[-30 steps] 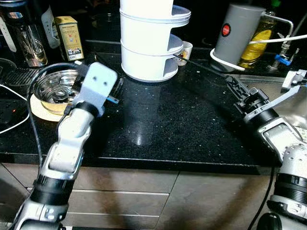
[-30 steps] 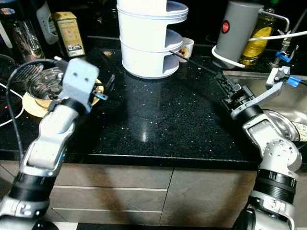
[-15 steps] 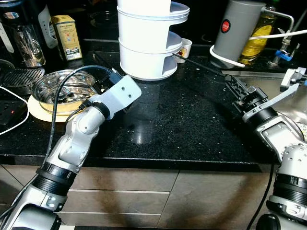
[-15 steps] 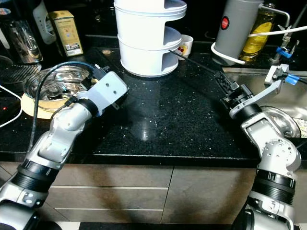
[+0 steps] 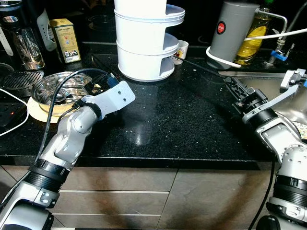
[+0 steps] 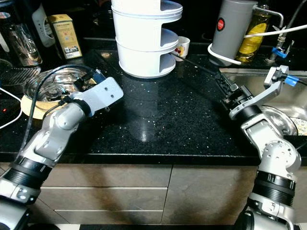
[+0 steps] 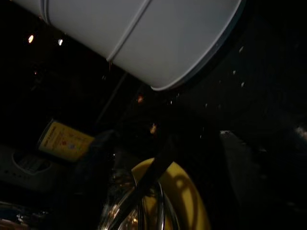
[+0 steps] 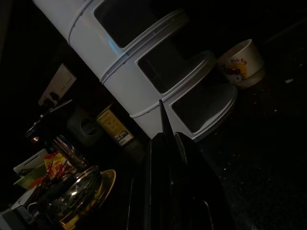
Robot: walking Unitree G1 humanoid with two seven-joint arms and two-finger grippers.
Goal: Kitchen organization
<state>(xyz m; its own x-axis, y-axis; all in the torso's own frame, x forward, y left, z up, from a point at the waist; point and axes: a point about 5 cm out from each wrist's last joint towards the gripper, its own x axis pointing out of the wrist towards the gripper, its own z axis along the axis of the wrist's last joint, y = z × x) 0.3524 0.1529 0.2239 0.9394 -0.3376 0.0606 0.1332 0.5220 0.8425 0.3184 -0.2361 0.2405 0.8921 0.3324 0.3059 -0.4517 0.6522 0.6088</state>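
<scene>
1. Far left on the black speckled counter [image 5: 182,120] sit a glass jar [image 5: 24,45] and a yellow tin box [image 5: 65,32], pushed back by the wall, we guess to keep the front free
2. Next, a shiny steel bowl [image 5: 55,91] rests on a round yellow mat [image 5: 38,110]; the mat likely guards the stone from the metal
3. Our left gripper [image 5: 103,81] hovers at the bowl's near rim, its grey wrist plate turned up; the fingers are hidden behind the wrist and the left wrist view is too dark, so we cannot tell if they are apart or together
4. Centre back: a tall white plastic tiered rack [image 5: 144,43], smooth round shelves with open fronts, looks like the place to store things; a small white cup [image 5: 181,48] stands just beside its base
5. Right of that, a matte grey cylinder jug [image 5: 231,31] with a red dot, white cord looped round its foot, and a yellow oil bottle [image 5: 252,38] behind it
6. Our right gripper [image 5: 235,86] lies low over the counter by the steel sink [image 6: 268,86], long fingers pressed together with a long thin black rod between them, pointing toward the rack
7. We judge the bowl to be the thing being tidied; it is not yet lifted
</scene>
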